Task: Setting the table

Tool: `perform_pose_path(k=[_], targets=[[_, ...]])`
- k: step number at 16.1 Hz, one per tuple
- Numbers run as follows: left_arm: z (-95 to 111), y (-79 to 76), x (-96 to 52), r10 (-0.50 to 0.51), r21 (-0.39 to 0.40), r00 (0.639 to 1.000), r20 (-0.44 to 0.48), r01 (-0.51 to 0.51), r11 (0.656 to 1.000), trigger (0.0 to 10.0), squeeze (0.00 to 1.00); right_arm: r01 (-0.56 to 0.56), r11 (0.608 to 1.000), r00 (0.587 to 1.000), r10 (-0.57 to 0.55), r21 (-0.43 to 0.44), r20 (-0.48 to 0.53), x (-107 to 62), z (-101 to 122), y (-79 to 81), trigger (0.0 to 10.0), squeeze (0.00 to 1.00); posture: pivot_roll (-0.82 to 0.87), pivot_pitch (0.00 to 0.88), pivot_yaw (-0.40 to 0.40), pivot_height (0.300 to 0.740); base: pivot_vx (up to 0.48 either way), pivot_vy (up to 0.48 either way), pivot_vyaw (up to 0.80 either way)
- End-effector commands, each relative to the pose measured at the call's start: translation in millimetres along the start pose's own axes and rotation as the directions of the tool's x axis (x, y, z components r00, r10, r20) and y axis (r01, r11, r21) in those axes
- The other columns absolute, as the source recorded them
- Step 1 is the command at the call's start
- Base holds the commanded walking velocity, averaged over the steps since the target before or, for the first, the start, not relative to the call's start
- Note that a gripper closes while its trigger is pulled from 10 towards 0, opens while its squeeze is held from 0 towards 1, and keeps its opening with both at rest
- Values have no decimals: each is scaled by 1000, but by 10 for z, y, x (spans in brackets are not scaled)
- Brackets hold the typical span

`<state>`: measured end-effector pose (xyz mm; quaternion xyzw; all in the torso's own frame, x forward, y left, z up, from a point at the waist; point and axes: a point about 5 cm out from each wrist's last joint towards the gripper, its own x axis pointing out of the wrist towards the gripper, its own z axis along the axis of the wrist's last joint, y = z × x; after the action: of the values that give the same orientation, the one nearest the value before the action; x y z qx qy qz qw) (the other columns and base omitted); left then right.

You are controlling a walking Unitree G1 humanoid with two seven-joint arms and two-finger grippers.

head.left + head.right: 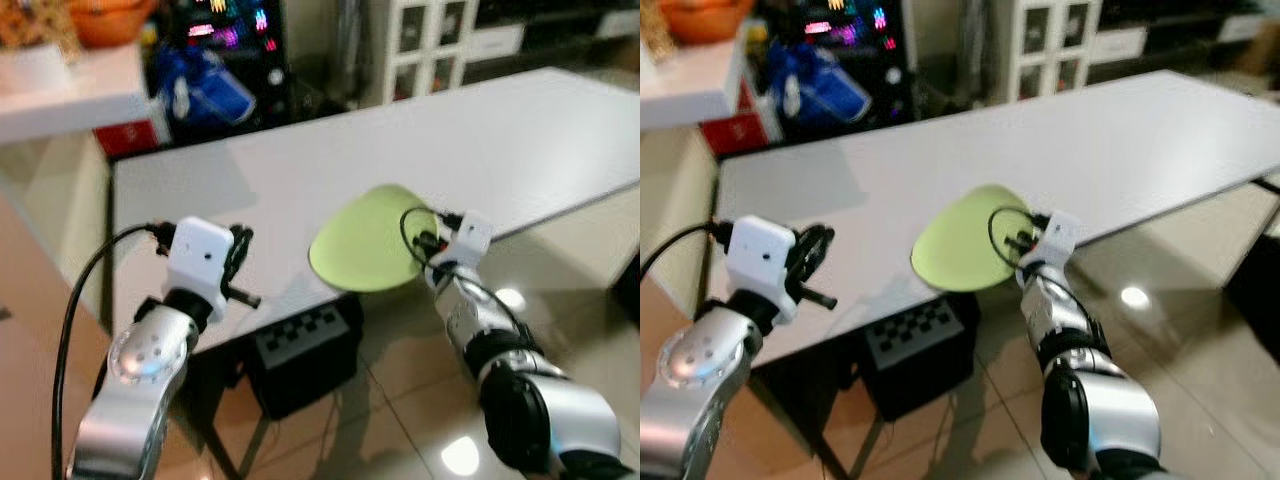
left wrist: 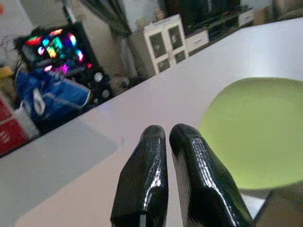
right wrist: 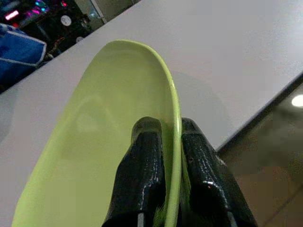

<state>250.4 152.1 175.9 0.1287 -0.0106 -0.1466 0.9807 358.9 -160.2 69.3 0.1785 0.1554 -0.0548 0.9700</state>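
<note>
Right tool (image 3: pixel 171 142) clenched on rim of light green plate (image 1: pixel 365 240), one finger each side of edge, so plate rides tilted, not flat. Plate sits at near edge of white counter (image 1: pixel 520 130), partly overhanging floor; you probably want it further in before release. Left tool (image 2: pixel 163 156) closed on nothing, hovering over counter, left of plate, apart from it. No readable writing or brand anywhere.

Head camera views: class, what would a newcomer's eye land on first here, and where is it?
First the lime-green plate, tilted at the near edge of the white table and pinched at its rim by the right end effector. Next the left end effector, fingers together, hovering over the table's left part, holding nothing.
</note>
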Motion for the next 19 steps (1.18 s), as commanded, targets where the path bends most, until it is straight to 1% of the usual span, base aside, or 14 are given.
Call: perform_pose_path(k=[1,10,19], targets=[[-62,-9,-12,0,-7,1000,-31,0,1000,10000,0,37,992,985,-57,-122,-164,-93,-361,-143,10000,0,268,0,72,740,480,0,0],[-67,-24,-9,-2,-7,999,-34,2,1000,10000,0,18,993,985,-38,-117,-170,-89,-362,-113,10000,0,269,0,70,740,480,0,0],[-69,-30,-16,10,1,1000,-28,-10,1000,10000,0,8,992,984,-30,-129,-176,-88,-365,-106,10000,0,268,4,67,740,0,0,0]])
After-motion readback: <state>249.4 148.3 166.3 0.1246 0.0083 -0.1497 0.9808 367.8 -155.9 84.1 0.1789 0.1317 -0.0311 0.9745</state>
